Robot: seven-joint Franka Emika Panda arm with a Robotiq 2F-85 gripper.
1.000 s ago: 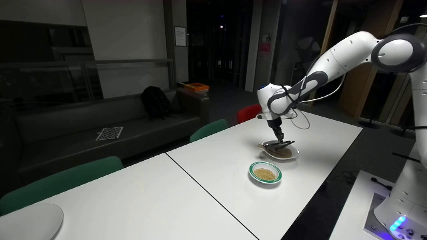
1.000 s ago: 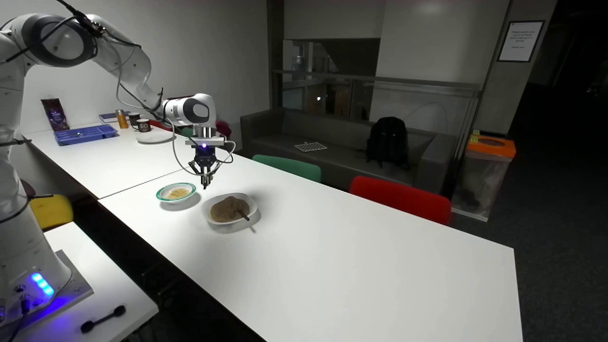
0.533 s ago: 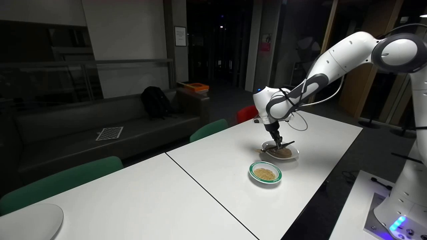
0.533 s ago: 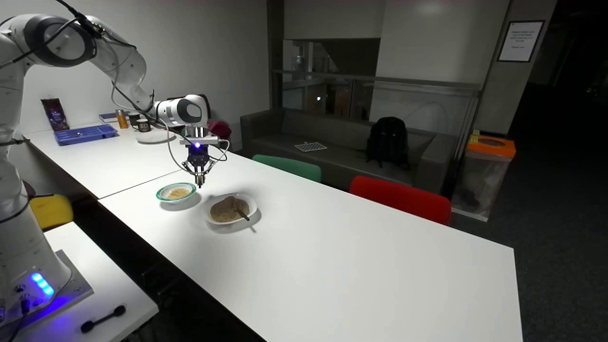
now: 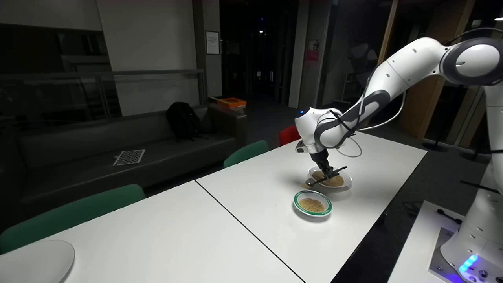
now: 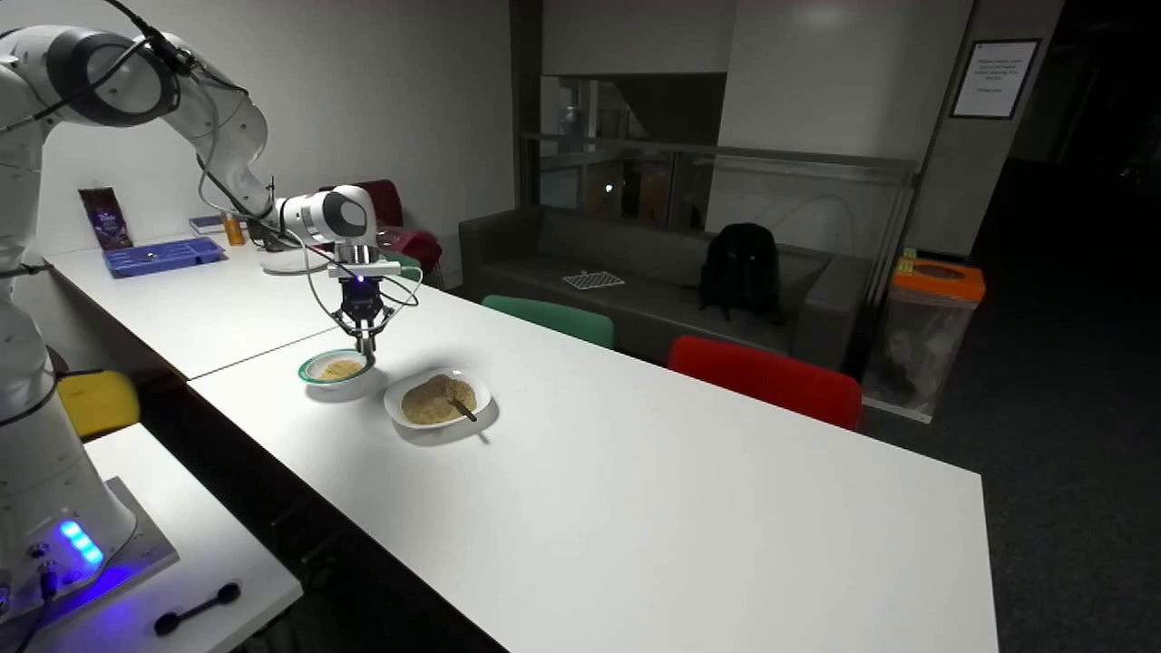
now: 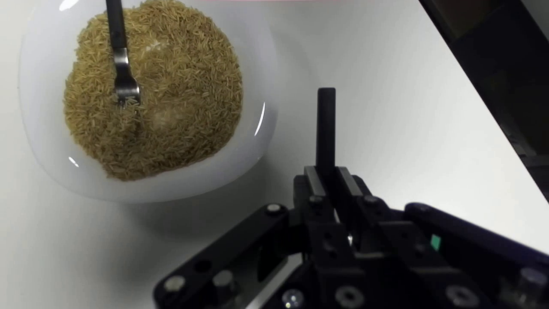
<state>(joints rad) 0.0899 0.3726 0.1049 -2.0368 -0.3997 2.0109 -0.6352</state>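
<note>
1. As shown in the wrist view, the gripper [image 7: 331,182] is clenched around a black-handled utensil [image 7: 326,128]; the handle is pinched btwn. the fingers, w/ one end projected past them.
2. In an ext. view, a tan patch is seen at the utensil's opp. end; the type of head can't be told.
3. The gripper & utensil are pos'd above the white table [image 6: 680,508]. In the wrist view, the handle is shown beside the white dish [image 7: 259,73], apart from its rim.
4. The dish is set btwn. the robot-side & chair-side edges of the table. It is loaded w/ brown rice [image 7: 188,81], in which a fork [image 7: 121,56] is sunk, tines down, w/ its handle carried over the rim.
5. The green-rimmed bowl [image 5: 313,214] is set nearer to the table seam & the robot-side edge than the dish. A smaller qty. of pale grain [image 5: 312,205] is contained in it.
6. Beyond the seam, a blue tray [image 6: 168,267] is placed toward the far end; a white plate [image 5: 37,261] is placed near the chair-side edge.
7. In the bkgd., a backpack [image 5: 184,120] is rested on a sofa [image 5: 192,155].
</note>
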